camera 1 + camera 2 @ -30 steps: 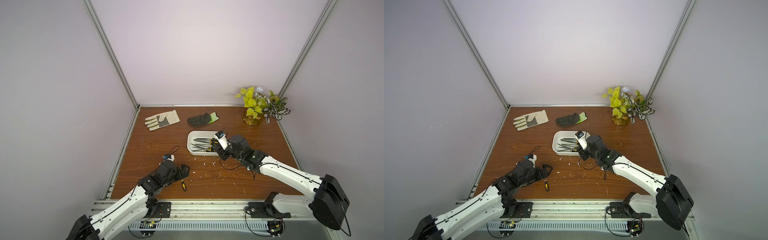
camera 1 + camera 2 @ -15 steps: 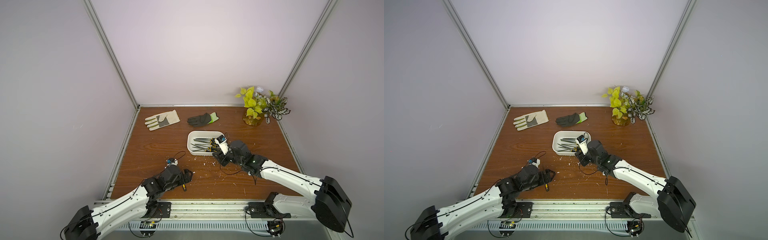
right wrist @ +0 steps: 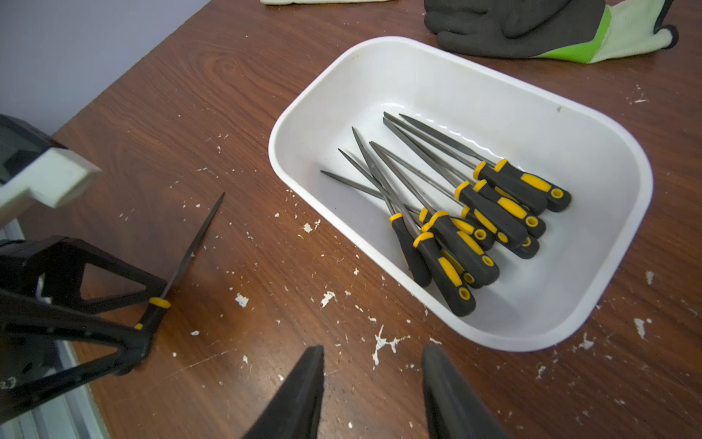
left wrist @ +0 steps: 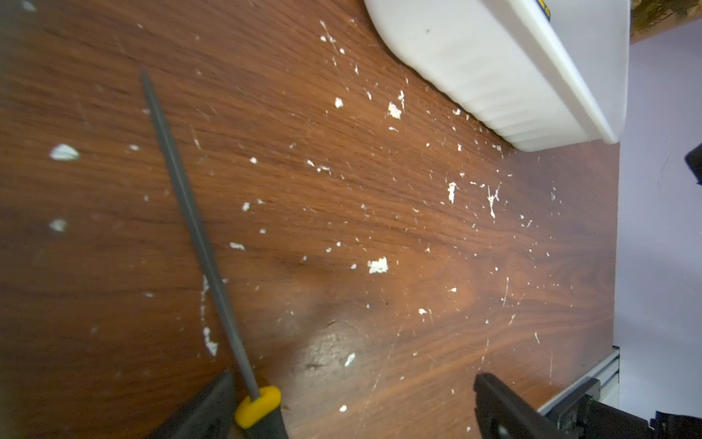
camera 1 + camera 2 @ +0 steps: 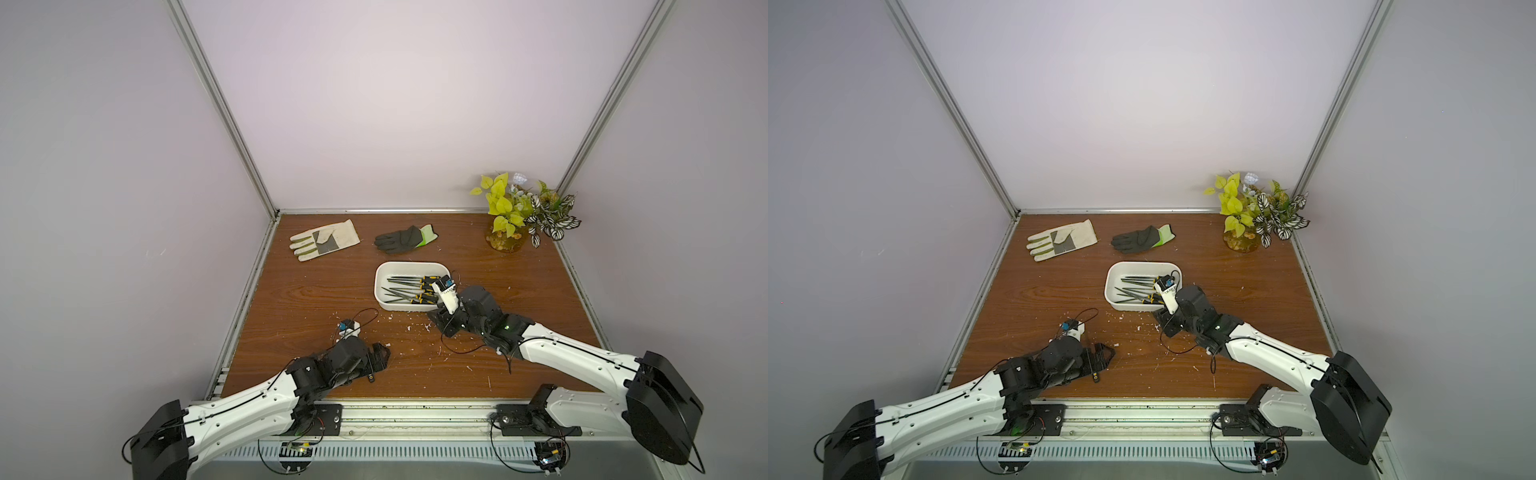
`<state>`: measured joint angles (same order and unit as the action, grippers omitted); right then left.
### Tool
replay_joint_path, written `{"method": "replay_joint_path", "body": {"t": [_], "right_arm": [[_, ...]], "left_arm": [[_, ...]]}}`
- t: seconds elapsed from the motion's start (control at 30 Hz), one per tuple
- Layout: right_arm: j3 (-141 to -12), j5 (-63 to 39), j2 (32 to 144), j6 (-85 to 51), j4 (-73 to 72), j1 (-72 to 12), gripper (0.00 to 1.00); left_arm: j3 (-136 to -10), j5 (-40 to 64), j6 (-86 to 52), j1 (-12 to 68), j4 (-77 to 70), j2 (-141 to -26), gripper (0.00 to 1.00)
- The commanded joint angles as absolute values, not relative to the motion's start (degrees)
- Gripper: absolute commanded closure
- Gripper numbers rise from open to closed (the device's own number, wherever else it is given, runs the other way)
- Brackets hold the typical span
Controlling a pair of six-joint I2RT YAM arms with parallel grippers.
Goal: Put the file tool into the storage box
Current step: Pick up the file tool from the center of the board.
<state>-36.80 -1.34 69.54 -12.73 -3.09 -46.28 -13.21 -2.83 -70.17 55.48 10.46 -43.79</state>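
- I am watching the left gripper sitting low over the worktop with its jaws spread wide. The file tool is lying flat between them, its yellow collar just beside one finger. I am not seeing the jaws pinching it yet.
- I am reading the file's long axis as running out ahead of that gripper. The black-and-yellow handle is at the jaws and the thin grey shaft is reaching away, its tip free on the wood.
- I am finding the storage box ahead of the left gripper and off toward the right arm's side. It is well apart from the file, with a stretch of fleck-strewn wood between them. From the right wrist view, the file's tip seems to be pointing past the box's short end rather than into it.
- I am seeing a bundle of matching files already lying in the box, handles bunched toward one end.
- I am seeing the right gripper hanging just beside the box's near wall, its jaws partway apart with nothing between them. That arm is nearer the box, but the left one is plainly nearer the file.
- I am judging that the pick belongs to the left arm: closing across the handle, lifting, then carrying the file toward the box. It will probably need swinging so the shaft lines up with the box's length, or the tip may catch the rim.
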Motion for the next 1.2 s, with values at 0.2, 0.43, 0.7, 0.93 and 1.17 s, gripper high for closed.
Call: {"method": "replay_joint_path", "body": {"t": [0.2, 0.43, 0.7, 0.93, 1.17], "right_arm": [[-36.3, -0.7, 68.9, -16.0, -5.9, -46.6, 0.53], [-34.5, -3.3, 66.1, -17.5, -5.0, -47.4, 0.53], [-31.6, 6.7, 63.4, -28.3, -3.6, -57.3, 0.53], [-33.8, 15.5, 73.5, -45.1, -7.8, -72.3, 0.54], [-43.7, 13.3, 88.3, -45.8, -9.9, -77.9, 0.54]], "left_arm": [[-14.7, -1.3, -70.1, 56.2, -1.7, -52.7, 0.0], [-19.3, -6.4, -65.5, 56.2, -4.2, -60.2, 0.0], [-24.4, -14.7, -58.6, 49.7, 5.3, -53.4, 0.0], [-26.1, -14.9, -50.5, 35.0, 15.1, -46.3, 0.0], [-23.0, -9.4, -48.9, 26.7, 16.9, -42.9, 0.0]]}}
